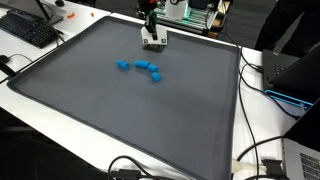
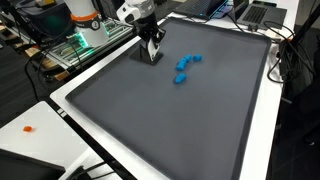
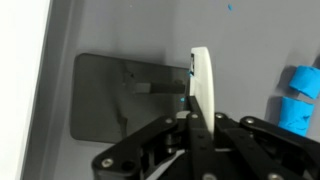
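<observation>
My gripper hangs low over the far part of a grey mat. In the wrist view the gripper is shut on a thin white flat piece, held edge-on and sticking out past the fingertips. The piece also shows as a white patch under the gripper in an exterior view. Several small blue blocks lie in a loose curved cluster on the mat a short way from the gripper. In the wrist view they sit at the right edge.
A flat black plate lies on the mat beneath the gripper. The mat lies on a white table with a raised dark rim. A keyboard, cables and electronics lie around the edges.
</observation>
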